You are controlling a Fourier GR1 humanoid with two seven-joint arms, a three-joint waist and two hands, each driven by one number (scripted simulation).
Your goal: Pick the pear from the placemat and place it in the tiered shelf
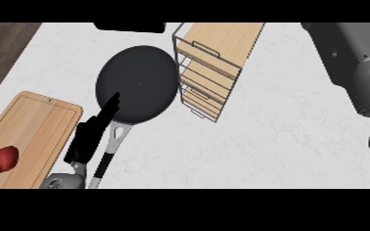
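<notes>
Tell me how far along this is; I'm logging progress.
Done: nothing visible; no pear shows in the shelf, and neither pear nor placemat is in view. In hand: nothing; the left hand is open beside the pan. Left: finding, grasping and shelving the pear.

a frying pan [137,84] lies near the middle of the surface [274,142], its handle [110,149] running toward the near edge. the tiered shelf [209,66] stands just right of the pan. a cutting board [36,132] lies at the left, with an object [7,159] on its near left edge. the left hand [94,134] sits between board and pan handle.
</notes>
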